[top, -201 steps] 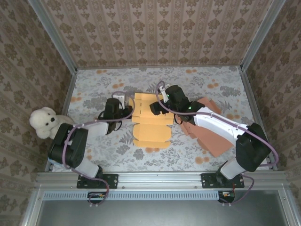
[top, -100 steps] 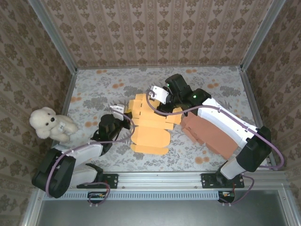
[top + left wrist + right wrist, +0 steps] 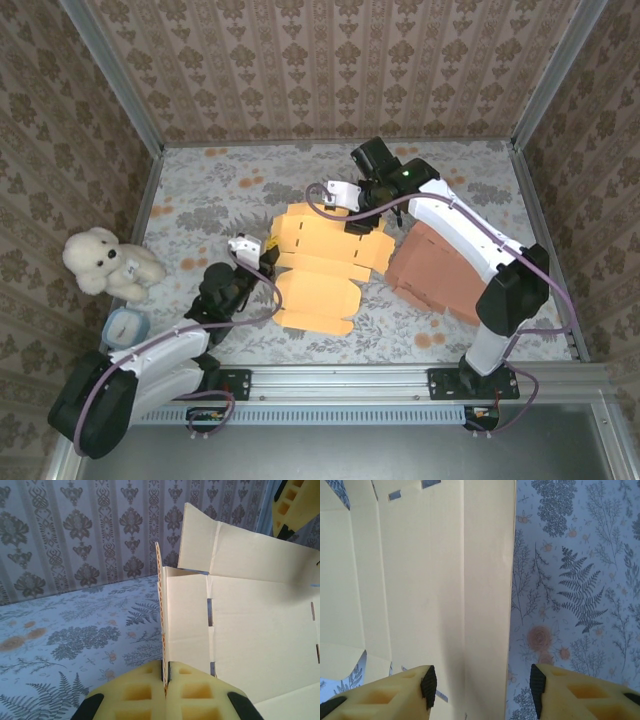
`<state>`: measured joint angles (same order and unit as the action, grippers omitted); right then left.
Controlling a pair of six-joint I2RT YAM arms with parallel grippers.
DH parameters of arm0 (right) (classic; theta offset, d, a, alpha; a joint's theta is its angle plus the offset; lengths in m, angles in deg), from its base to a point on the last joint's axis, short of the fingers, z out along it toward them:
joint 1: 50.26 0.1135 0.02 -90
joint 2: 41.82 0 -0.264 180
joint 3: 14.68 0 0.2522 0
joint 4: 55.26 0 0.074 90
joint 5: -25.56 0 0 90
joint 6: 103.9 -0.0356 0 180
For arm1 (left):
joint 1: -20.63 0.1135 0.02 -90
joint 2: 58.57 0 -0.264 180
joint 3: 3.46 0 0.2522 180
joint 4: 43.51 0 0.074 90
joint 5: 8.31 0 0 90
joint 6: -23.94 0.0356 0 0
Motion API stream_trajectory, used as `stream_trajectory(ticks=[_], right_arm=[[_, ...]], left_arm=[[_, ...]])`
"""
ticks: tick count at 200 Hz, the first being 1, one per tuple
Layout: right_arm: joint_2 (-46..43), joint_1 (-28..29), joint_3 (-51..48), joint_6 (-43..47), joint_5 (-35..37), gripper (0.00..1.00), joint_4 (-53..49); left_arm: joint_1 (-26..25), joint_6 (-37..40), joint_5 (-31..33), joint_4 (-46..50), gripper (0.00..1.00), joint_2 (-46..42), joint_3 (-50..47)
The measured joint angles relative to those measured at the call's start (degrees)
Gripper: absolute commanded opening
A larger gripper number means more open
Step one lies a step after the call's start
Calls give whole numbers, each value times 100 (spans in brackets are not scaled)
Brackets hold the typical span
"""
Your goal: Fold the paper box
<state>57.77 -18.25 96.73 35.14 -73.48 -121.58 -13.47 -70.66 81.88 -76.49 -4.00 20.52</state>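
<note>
The tan paper box lies half-opened, slotted flaps raised; left jaws pinch one edge, right jaws stand apart over a panel. Floral surface, patterned wallpaper around.

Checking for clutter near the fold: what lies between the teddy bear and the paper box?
In the top view, bare floral tablecloth, then the left gripper, shut on the left edge of the paper box.
</note>
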Motion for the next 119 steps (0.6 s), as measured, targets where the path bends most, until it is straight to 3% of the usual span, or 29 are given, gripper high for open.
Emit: stream_trajectory(ticks=[119], right_arm=[[393,-63,382,221,-212,38,-470]], left_arm=[[-4,146,109,-107,0,-4,-129]])
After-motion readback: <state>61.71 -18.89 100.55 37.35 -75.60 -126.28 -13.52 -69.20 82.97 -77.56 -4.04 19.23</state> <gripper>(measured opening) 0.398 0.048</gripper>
